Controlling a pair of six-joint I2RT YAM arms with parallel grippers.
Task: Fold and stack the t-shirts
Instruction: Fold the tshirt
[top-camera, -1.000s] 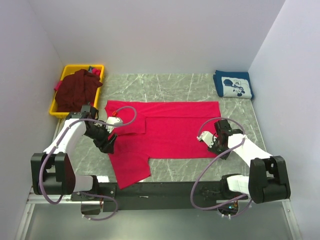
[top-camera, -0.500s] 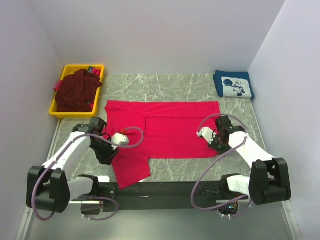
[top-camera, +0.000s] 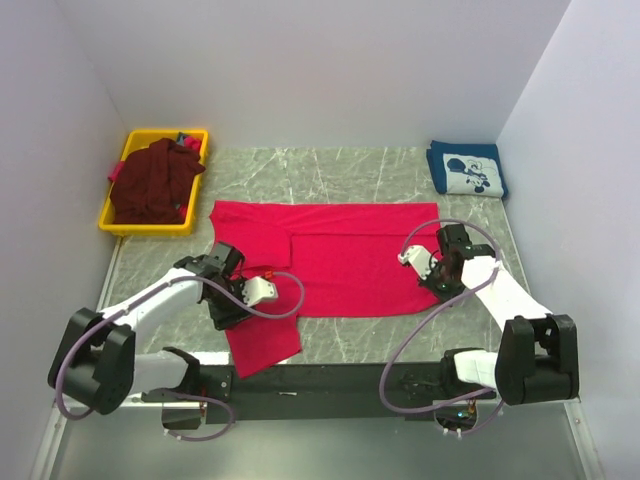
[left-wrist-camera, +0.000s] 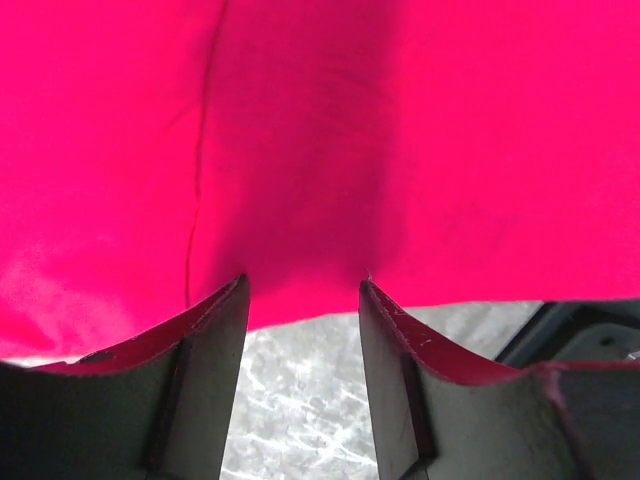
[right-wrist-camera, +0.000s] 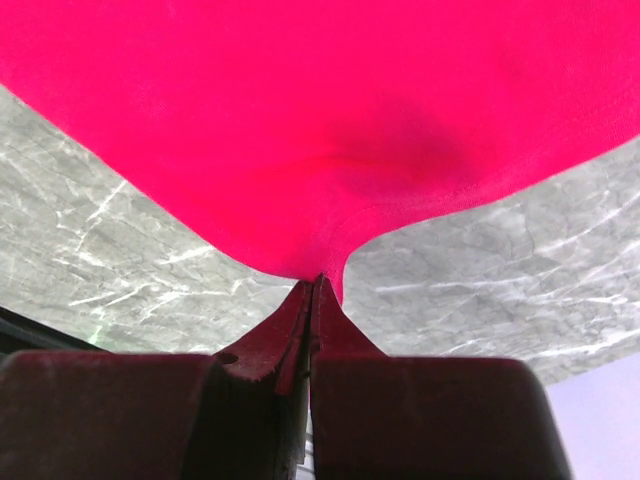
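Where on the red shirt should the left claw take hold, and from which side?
The left edge, coming low from the left. The red shirt lies flat on the table, so only there is a lip to pinch; the open left claw faces it, opposite the pinching right claw.

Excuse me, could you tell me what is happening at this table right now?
Two robot arms are folding a plain crimson-red cloth t-shirt spread on the grey marbled table. The right claw is shut on the shirt's edge; the left claw stands open at another edge. A folded navy t-shirt with white print lies far right, and a dark maroon t-shirt sits crumpled in a yellow plastic bin far left.
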